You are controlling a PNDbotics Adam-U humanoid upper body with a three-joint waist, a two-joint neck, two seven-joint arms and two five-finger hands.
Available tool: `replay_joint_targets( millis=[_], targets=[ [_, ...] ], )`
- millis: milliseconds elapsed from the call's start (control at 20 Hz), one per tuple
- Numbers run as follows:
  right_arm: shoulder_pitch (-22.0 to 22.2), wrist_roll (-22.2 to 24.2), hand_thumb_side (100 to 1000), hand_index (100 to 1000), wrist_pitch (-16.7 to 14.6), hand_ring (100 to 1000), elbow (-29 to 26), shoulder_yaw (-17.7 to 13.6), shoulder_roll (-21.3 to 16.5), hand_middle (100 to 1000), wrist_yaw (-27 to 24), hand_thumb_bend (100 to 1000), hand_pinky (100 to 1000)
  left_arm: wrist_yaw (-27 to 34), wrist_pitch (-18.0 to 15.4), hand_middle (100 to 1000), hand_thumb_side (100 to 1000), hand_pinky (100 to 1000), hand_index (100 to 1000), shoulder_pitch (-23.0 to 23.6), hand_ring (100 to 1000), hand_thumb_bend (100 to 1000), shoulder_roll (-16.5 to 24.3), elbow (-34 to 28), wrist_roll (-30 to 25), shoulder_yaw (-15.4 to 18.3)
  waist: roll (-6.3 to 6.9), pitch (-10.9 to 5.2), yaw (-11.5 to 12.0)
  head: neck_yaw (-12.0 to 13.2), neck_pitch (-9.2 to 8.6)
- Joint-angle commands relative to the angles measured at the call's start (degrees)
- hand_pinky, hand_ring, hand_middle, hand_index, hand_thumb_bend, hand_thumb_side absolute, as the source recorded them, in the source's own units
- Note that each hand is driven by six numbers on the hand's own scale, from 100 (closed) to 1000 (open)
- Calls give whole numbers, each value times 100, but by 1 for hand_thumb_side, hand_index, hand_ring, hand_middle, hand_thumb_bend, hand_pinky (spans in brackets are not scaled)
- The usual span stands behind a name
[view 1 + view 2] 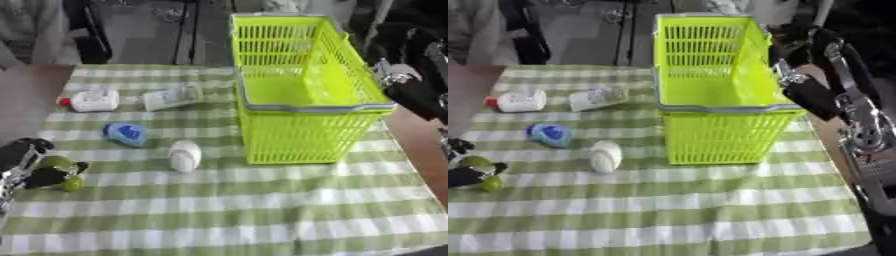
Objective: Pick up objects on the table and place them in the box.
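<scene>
Left hand [31, 167] at the frame's lower left, fingers curled round a green fruit [61, 172] (two lobes showing), white bottle [184, 155] mid-worktop, lime basket [302, 107] upper centre, right hand [811, 97] beside the basket's right rim, fingers' state unclear.

Bottles [184, 155] on table, left of basket [306, 125]

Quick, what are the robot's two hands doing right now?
Left hand: shut on a green round thing at the table's left edge.
Right hand: beside the basket; fingers cannot be told.
</scene>
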Motion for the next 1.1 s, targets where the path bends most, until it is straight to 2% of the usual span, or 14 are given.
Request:
replay_joint_targets(
  millis=[50, 400, 550, 800, 850, 900, 1050, 1100],
  targets=[
    [-73, -1, 581, 854, -14, 573, -73, -46, -118, 704, -16, 271, 620, -113, -5, 746, 625, 399, 836, -25, 782, 783, 75, -6, -47, 30, 13, -52, -3, -1, -14],
    [-71, -3, 581, 854, -15, 573, -69, -49, -118, 704, -18, 268, 620, -256, -24, 749, 605, 391, 839, 1, 776, 785, 50, 113, -144, 45, 13, -52, -6, -4, -12],
    [-71, -2, 582, 855, -17, 573, -66, -50, -115, 704, -19, 267, 620, -273, 12, 720, 557, 335, 826, -8, 750, 723, 20, 182, -101, 57, 13, -51, -8, -7, -17],
    [-73, 1, 581, 855, -20, 573, -63, -48, -109, 704, -21, 267, 620, -189, 79, 700, 526, 310, 804, -61, 734, 672, -42, 370, 99, 46, 11, -50, -14, 0, -16],
    [-73, 1, 581, 855, -20, 573, -62, -48, -107, 704, -21, 266, 620, -170, 83, 663, 423, 241, 773, -73, 686, 513, -51, 403, 134, 44, 11, -50, -15, 0, -16],
    [-74, 2, 581, 855, -21, 573, -61, -48, -107, 704, -20, 266, 620, -131, 93, 662, 415, 237, 771, -90, 683, 494, -71, 435, 187, 45, 9, -51, -17, -2, -16],
    [-76, 3, 582, 855, -21, 573, -59, -49, -106, 704, -20, 266, 620, 1, 155, 601, 240, 151, 721, -115, 614, 151, -94, 500, 400, 50, 8, -52, -20, -7, -15],
    [-75, 3, 582, 855, -21, 573, -58, -49, -106, 704, -20, 265, 620, 52, 182, 591, 205, 125, 709, -120, 597, 100, -94, 505, 485, 51, 8, -53, -20, -9, -14]
  ],
)
